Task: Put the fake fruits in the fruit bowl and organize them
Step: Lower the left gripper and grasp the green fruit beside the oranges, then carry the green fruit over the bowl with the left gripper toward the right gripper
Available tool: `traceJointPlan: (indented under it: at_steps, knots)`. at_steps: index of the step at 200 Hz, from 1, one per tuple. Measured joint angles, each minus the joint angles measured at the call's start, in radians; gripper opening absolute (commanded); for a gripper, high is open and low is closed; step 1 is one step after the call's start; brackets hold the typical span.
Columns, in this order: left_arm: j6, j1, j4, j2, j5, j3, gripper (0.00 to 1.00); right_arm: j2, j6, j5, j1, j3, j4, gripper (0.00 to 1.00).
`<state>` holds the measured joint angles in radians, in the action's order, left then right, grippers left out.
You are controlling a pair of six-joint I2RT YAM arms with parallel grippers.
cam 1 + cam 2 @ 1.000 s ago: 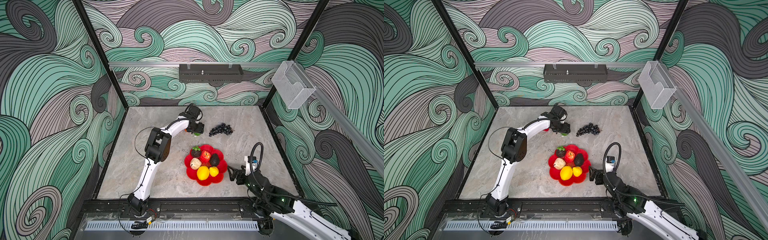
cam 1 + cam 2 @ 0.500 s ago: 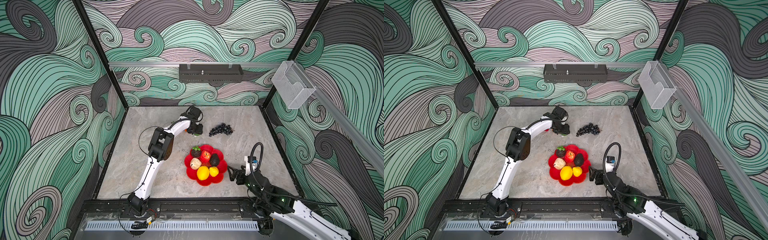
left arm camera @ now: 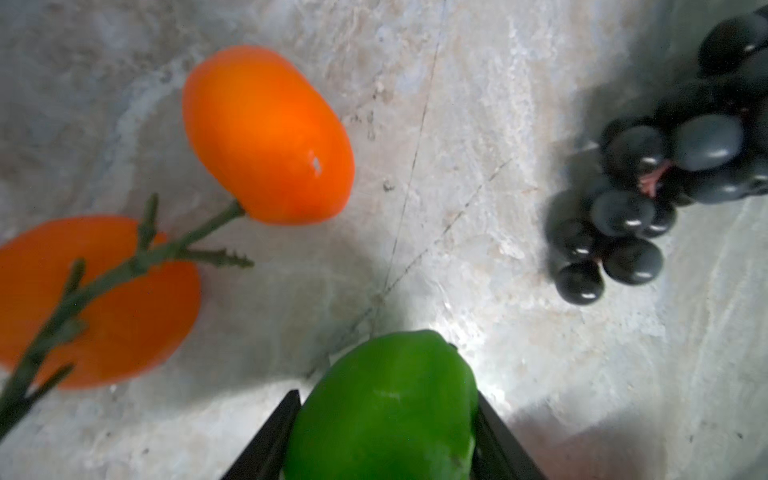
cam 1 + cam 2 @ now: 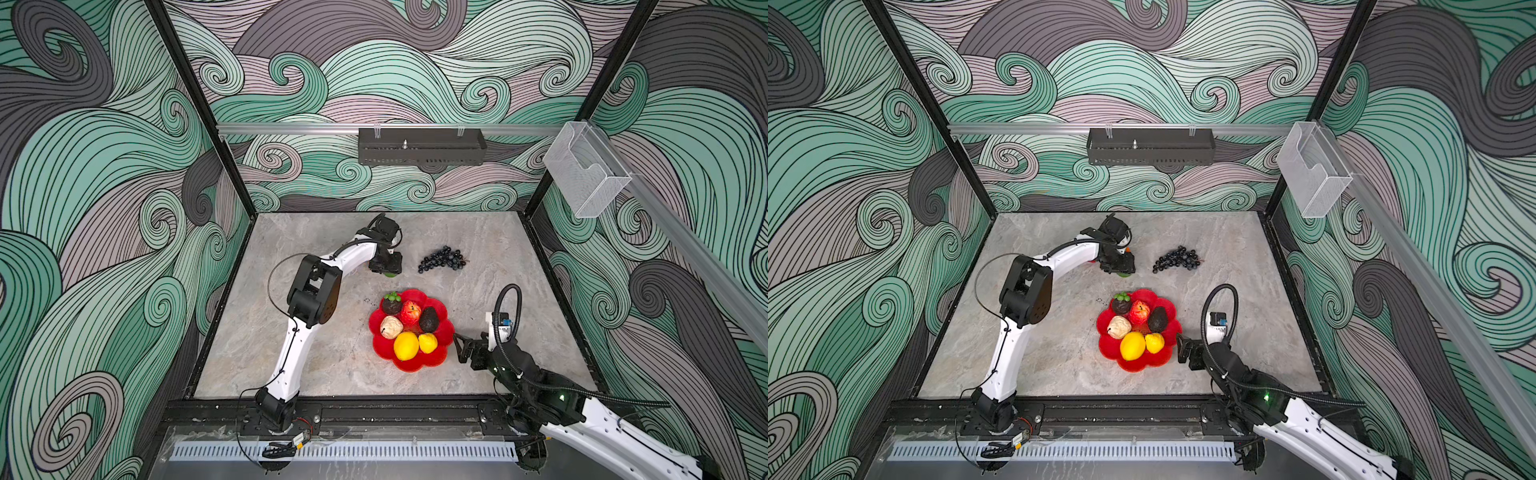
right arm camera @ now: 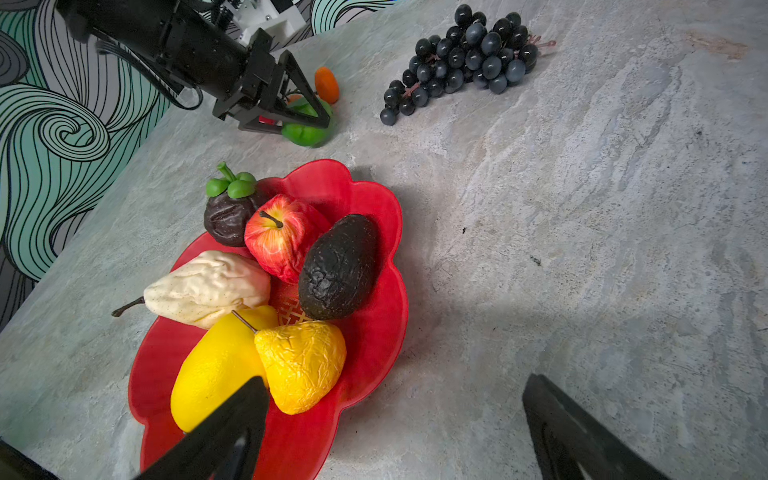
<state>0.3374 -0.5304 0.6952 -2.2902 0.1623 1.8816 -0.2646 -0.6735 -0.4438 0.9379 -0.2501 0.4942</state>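
Observation:
The red fruit bowl (image 4: pixel 419 363) (image 4: pixel 1144 363) (image 5: pixel 374 332) holds a lemon (image 4: pixel 406 345), a yellow pear (image 5: pixel 303 365), a beige pear (image 5: pixel 208 286), an apple (image 5: pixel 278 237), an avocado (image 5: pixel 338 266) and a mangosteen (image 5: pixel 226 220). Behind the bowl, my left gripper (image 4: pixel 386 266) (image 3: pixel 387 395) is shut on a green lime (image 3: pixel 386 411) (image 5: pixel 305 133) low over the table. Two small oranges (image 3: pixel 266 137) on a green stem lie just beyond it. The dark grape bunch (image 4: pixel 442 259) (image 3: pixel 648 199) lies to its right. My right gripper (image 4: pixel 463 347) (image 5: pixel 397 380) stands open beside the bowl's right rim, with nothing in it.
The left arm's elbow (image 4: pixel 313 293) stands over the table left of the bowl. A black tray (image 4: pixel 422 145) and a clear bin (image 4: pixel 586 174) hang on the walls above the table.
My left gripper's jaws have closed onto the green lime, and the left arm's elbow is about where it was. The right arm has stayed still.

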Motion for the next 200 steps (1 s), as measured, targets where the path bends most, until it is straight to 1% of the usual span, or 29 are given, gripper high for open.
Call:
traceJointPlan:
  at_steps: [68,123,166,200]
  knots:
    - [0.028,0.0,-0.161,0.361,0.059,-0.34,0.47,-0.036,0.003,0.017,0.0,-0.032,-0.023,0.95]
    - [0.033,-0.011,-0.294,0.581,0.092,-0.594,0.45,-0.04,0.003,0.052,0.0,-0.038,-0.042,0.95]
    - [0.016,-0.081,-0.412,0.711,0.097,-0.741,0.46,-0.05,0.004,0.087,0.0,-0.044,-0.066,0.95]
    - [-0.053,-0.162,-0.521,0.813,0.092,-0.851,0.46,-0.051,0.008,0.114,0.0,-0.07,-0.073,0.95]
